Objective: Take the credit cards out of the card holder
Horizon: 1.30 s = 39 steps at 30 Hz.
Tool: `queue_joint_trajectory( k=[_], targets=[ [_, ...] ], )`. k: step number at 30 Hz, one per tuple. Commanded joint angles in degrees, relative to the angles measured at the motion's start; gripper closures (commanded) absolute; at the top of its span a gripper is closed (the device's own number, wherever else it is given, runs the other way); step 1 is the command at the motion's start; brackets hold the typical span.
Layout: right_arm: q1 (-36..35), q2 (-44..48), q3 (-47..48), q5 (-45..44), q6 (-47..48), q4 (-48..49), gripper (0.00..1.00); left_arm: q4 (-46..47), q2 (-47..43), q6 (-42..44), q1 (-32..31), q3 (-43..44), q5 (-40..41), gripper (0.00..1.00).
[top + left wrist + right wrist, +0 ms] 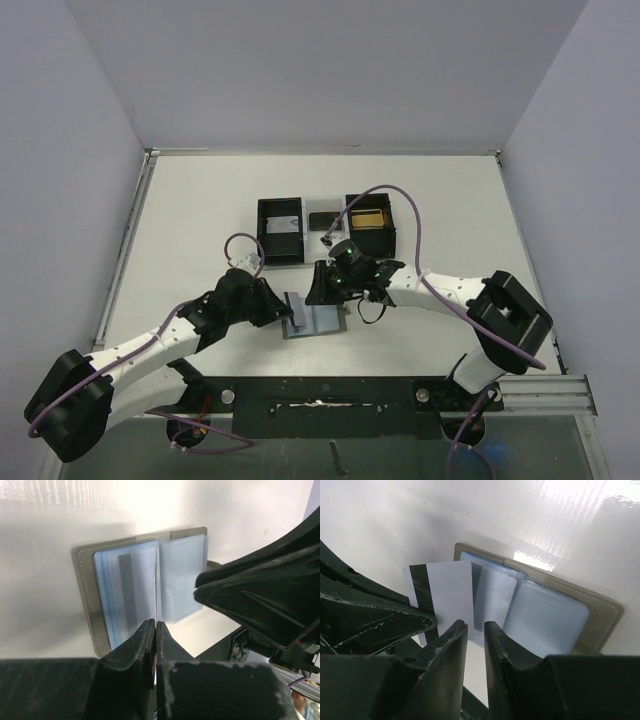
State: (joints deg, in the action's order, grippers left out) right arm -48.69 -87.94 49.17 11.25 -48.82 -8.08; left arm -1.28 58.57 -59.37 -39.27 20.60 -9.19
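1 credit card [447, 592] fully out of card holder [325, 322] — left gripper [154, 640], at holder's 9 o'clock, clamps it; right gripper [476, 630] fingers slightly apart, empty. Next, likely: carry card away.

We see two arms built alike. The left arm [150, 347] and the right arm [445, 290] have smooth white link shells joined by chunky black joint housings [515, 312], boxy with rounded corners. A thin purple cable [385, 190] runs in loose loops along each arm. Near the right arm's wrist we make out small green lights [378, 268]. The left gripper [154, 626] and the right gripper [476, 626] are matte black. Their fingers [447, 645] taper to blunt wedges, and we notice pale scuffs and fine scratches all over the plastic.
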Motion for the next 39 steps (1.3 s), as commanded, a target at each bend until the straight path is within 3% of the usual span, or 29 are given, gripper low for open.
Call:
queue_joint_trajectory(
  k=[1, 12, 21, 26, 32, 36, 39],
  targets=[
    [-1.3, -3.2, 3.1, 3.3, 0.4, 4.2, 0.78, -0.6, -1.5, 1.0, 0.5, 2.0, 1.6, 1.0],
    [-1.2, -6.4, 3.4, -4.1, 0.4, -4.6, 0.76, -1.1, -3.4, 1.0, 0.8, 1.4, 2.6, 1.0],
    [-1.1, -0.1, 4.0, -8.2, 1.3, -5.9, 0.69, -0.3, -4.2, 3.0, 0.9, 2.3, 2.3, 1.0],
    [0.4, 5.4, 1.7, -9.9, 1.0, -3.5, 0.45, 1.1, -5.5, 4.4, 1.3, 1.8, 1.5, 1.0],
    [4.8, 13.7, -6.5, -7.9, -2.9, 7.2, 0.12, 7.2, -7.5, 4.8, 3.7, -0.4, -3.2, 1.0],
    [7.8, 20.1, -13.4, -8.8, -6.4, 14.6, 0.05, 12.2, -8.4, 4.9, 7.7, -1.1, -10.6, 1.0],
    [11.7, 23.8, -18.0, -3.0, -8.0, 22.1, 0.01, 16.9, -10.5, 3.9, 9.8, -2.9, -14.2, 1.0]
  ],
)
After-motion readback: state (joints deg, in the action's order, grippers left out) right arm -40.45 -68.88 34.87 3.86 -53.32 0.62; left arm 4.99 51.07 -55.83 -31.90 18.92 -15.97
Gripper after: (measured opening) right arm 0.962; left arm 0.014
